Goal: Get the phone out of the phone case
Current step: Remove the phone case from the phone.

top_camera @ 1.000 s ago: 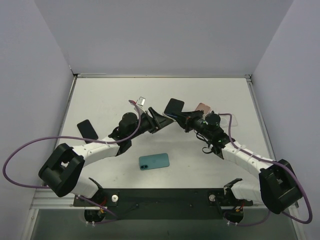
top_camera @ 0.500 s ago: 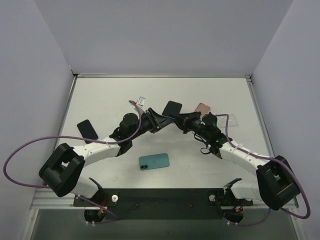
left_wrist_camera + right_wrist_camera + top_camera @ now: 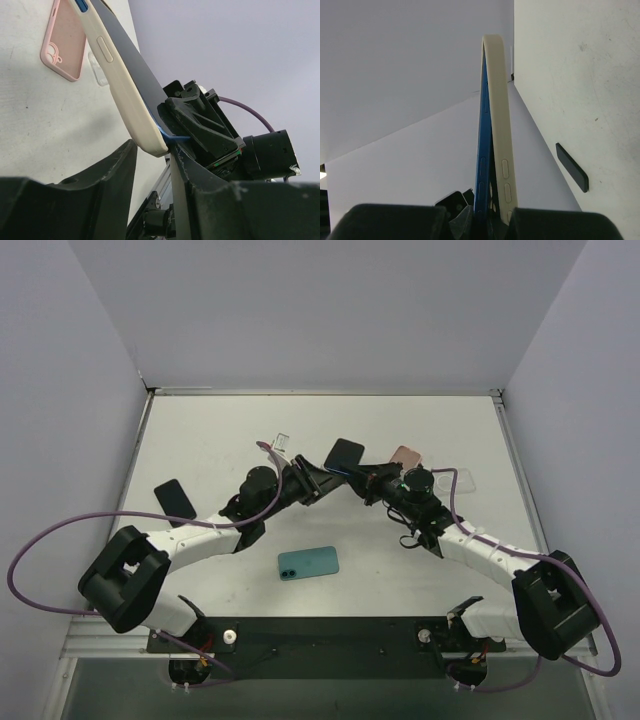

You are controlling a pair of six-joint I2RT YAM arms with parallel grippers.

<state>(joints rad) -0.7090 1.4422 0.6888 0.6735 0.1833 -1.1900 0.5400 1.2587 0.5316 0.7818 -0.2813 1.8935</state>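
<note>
White table, arms inward toward phone

The top camera looks down from above and behind the arm bases, far enough back to take in the whole table. Each wrist camera sits close behind its own gripper, the left gripper and the right gripper, and faces the other. All three views share the phone between the grippers.

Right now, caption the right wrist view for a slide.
Right fingers clamp a blue phone edge-on in its cream case.
</note>
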